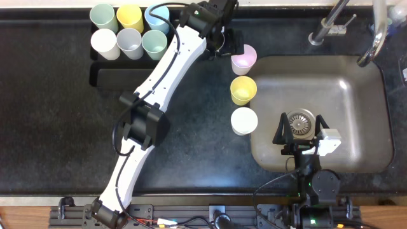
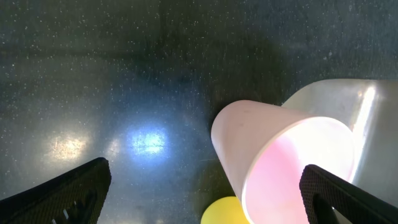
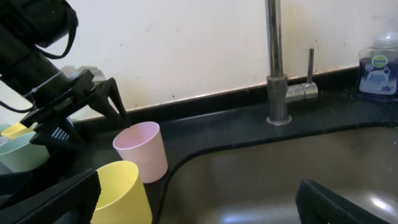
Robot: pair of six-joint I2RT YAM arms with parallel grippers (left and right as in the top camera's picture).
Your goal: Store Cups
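Wide apart: left fingers (image 2: pixel 65 193), right fingers (image 3: pixel 53 200).

A soap bottle (image 3: pixel 378 68) stands at the back of the bench (image 3: pixel 329 107), past the far rim of the sink (image 3: pixel 280 177). Its front carries a blue label (image 3: pixel 377 73) with a green emblem near the top and lines of white lettering below, too small to make out.

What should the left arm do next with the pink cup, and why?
Probably lower a little, so the open jaws come down around the pink cup's wall. The left arm is at that cup beside the sink. In its wrist view the cup sits off to the right, with the right jaw over its mouth, and the jaws look to be just above the rim, with nothing gripped yet.
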